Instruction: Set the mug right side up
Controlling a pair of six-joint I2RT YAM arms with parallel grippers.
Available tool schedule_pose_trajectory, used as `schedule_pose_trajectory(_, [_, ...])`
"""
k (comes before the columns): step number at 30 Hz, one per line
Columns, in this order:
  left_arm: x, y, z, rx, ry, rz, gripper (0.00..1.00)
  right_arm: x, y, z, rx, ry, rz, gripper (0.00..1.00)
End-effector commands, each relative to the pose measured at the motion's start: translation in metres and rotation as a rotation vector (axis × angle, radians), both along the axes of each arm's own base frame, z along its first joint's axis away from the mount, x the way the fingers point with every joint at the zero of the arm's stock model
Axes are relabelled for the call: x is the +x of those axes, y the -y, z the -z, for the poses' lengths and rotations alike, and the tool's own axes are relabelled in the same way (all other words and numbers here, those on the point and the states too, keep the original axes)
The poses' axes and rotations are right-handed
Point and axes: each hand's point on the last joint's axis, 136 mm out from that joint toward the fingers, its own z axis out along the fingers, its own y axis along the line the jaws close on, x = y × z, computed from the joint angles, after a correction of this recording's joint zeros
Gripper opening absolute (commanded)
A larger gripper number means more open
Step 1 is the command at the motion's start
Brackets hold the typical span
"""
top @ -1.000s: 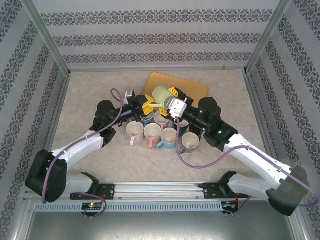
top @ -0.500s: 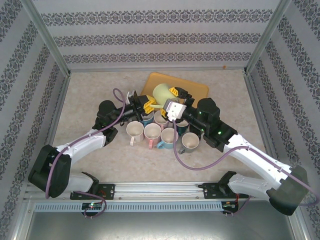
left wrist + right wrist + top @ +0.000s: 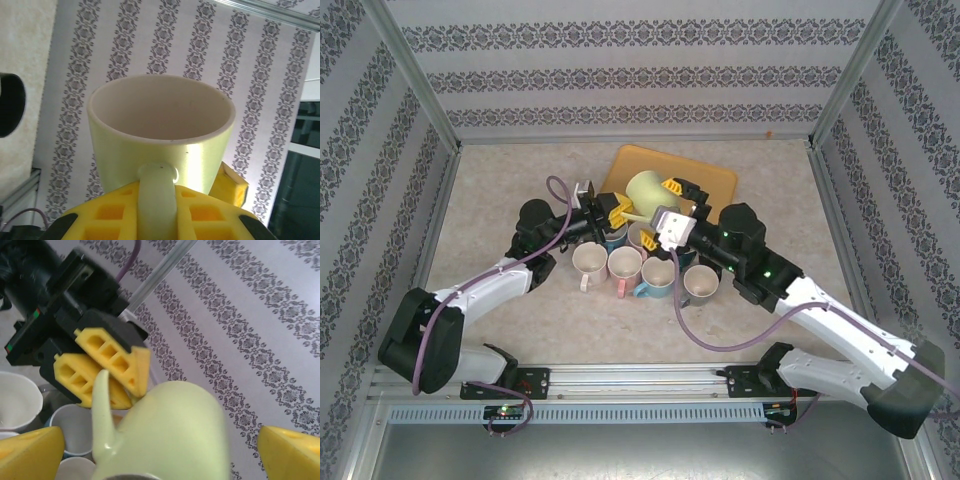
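- I am looking at the pale green mug, which is hanging clear of the table, above the near left edge of the orange tray and just beyond the cluster of upright mugs.
- The left gripper is clamping its yellow fingers together on the mug's handle. In the left wrist view I am seeing the handle running between them and the mug's open mouth tipped toward the camera.
- From above, the mug is showing me its side and not its mouth, so it is sitting tilted rather than upright. I cannot tell the exact angle.
- The right gripper is standing wide apart at the mug's right side. In the right wrist view its two yellow fingertips are sitting well out to either side of the mug's rounded body, and I am not making out any contact.
- In that same view the left gripper is gripping the handle from the far side.
- The two arms are meeting over the middle of the table, left arm from the near left, right arm from the near right.
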Motion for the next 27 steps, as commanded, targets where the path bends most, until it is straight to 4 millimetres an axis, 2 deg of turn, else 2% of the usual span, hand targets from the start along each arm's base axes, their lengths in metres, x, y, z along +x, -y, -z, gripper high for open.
schedule_pose_trajectory(1, [-0.006, -0.019, -0.051, 0.078, 0.254, -0.058, 0.00, -0.012, 0.013, -0.023, 0.155, -0.081, 0.002, 0.98])
schedule_pose_trajectory(4, [-0.013, -0.035, -0.053, 0.295, 0.379, -0.132, 0.00, -0.015, 0.032, -0.048, 0.361, -0.242, 0.004, 0.98])
schedule_pose_trajectory(7, [-0.024, -0.058, -0.054, 0.567, 0.559, -0.240, 0.00, 0.000, 0.057, -0.063, 0.548, -0.411, 0.137, 0.98])
schedule_pose_trajectory(9, [-0.035, -0.072, -0.055, 0.685, 0.698, -0.311, 0.00, 0.011, 0.069, -0.055, 0.549, -0.507, 0.251, 0.98])
schedule_pose_trajectory(12, [-0.055, -0.078, -0.050, 0.790, 0.911, -0.355, 0.00, 0.016, 0.080, -0.039, 0.533, -0.543, 0.348, 0.98])
schedule_pose_trajectory(15, [-0.090, -0.064, -0.040, 0.896, 1.161, -0.268, 0.00, 0.017, 0.094, -0.034, 0.582, -0.510, 0.396, 0.98])
schedule_pose_trajectory(18, [-0.135, -0.040, -0.022, 0.976, 1.427, -0.065, 0.00, 0.019, 0.108, -0.030, 0.624, -0.567, 0.450, 0.98])
schedule_pose_trajectory(22, [-0.164, -0.028, 0.010, 1.090, 1.571, 0.096, 0.00, 0.020, 0.114, -0.023, 0.652, -0.636, 0.459, 0.98])
schedule_pose_trajectory(24, [-0.174, -0.020, 0.022, 1.091, 1.604, 0.143, 0.00, 0.019, 0.114, -0.023, 0.664, -0.644, 0.449, 0.98])
schedule_pose_trajectory(27, [-0.190, -0.006, 0.030, 1.027, 1.660, 0.137, 0.00, 0.019, 0.115, -0.018, 0.664, -0.649, 0.451, 0.98])
